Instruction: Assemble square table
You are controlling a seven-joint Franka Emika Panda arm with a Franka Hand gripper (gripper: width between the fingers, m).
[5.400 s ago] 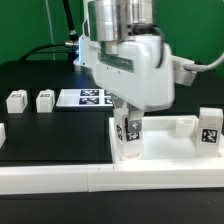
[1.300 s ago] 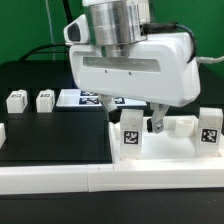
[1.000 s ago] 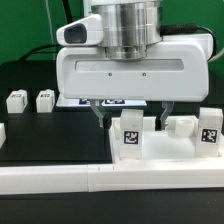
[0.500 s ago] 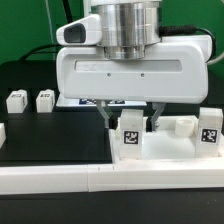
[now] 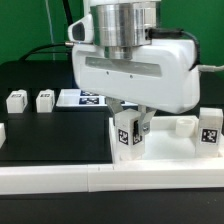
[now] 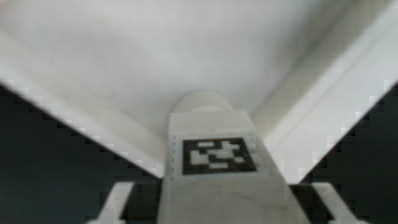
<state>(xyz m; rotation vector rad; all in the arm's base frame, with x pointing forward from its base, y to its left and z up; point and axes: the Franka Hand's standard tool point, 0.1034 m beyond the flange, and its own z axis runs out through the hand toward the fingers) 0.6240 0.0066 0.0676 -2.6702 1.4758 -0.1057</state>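
Exterior view: the gripper (image 5: 130, 127) hangs over a corner of the square table top (image 5: 168, 160) on the worktop (image 5: 50, 135), pinching a slightly tilted tagged leg (image 5: 127, 141) from both sides. Wrist view: the leg (image 6: 217, 150) runs between blurred fingers (image 6: 121, 205), which seem to be touching it.

This is a robot lab. A big white robot arm (image 5: 130, 65) hangs over a black worktop (image 5: 50, 135), near a marker board (image 5: 72, 98).

The leg (image 5: 127, 136) and tabletop (image 5: 180, 150) look like smooth white plastic; the desk (image 5: 50, 135) underneath is matt black.
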